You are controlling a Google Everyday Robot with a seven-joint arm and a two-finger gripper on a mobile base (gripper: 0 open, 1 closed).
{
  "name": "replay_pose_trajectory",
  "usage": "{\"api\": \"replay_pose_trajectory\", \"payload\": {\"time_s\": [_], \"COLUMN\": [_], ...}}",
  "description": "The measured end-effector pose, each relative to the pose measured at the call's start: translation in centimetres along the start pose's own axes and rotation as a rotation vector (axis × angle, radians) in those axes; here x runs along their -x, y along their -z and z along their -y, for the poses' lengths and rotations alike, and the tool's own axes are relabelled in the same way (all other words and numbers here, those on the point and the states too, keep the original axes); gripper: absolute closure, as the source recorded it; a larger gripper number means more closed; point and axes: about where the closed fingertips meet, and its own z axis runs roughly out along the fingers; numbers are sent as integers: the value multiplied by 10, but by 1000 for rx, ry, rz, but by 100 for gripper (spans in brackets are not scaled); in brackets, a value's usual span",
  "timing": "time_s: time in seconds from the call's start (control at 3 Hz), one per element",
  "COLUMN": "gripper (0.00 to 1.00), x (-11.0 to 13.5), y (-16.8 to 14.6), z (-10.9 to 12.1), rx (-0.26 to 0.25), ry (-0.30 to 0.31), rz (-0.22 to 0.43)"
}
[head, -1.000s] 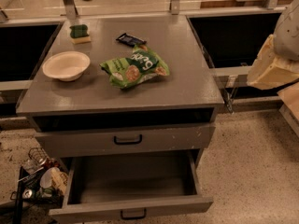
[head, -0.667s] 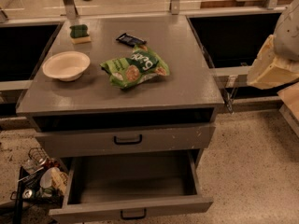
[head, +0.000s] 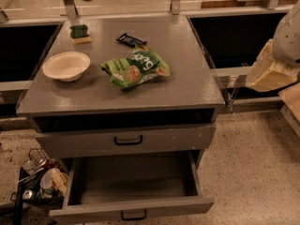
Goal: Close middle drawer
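The middle drawer stands pulled far out at the bottom of the grey cabinet. Its deep plain grey box is empty. Its low flat front faces me, with a small black handle at centre. Above it, the taller white-flecked drawer front with a bigger black handle is shut. The gripper is in view. Its white and cream shape shows at the right edge, well above and to the right of the drawer.
The cabinet top holds a white bowl, a green snack bag, a green sponge and a dark wrapper. A wire basket of clutter stands on the floor left of the drawer. Speckled floor lies to the right.
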Motion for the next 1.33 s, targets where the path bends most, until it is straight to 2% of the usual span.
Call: {"api": "replay_pose_trajectory", "payload": {"time_s": [0.33,0.67,1.0,1.33], "gripper": [100,100,100,100], "x": [-13,-29,-46,-60], "y": [-26,-56,-89,-129], "z": [-1,-6,-13,-24], "rx": [12,50,133,235], "ry": [-59,-104,-132,-138], "rz": [25,31,27,-25]}}
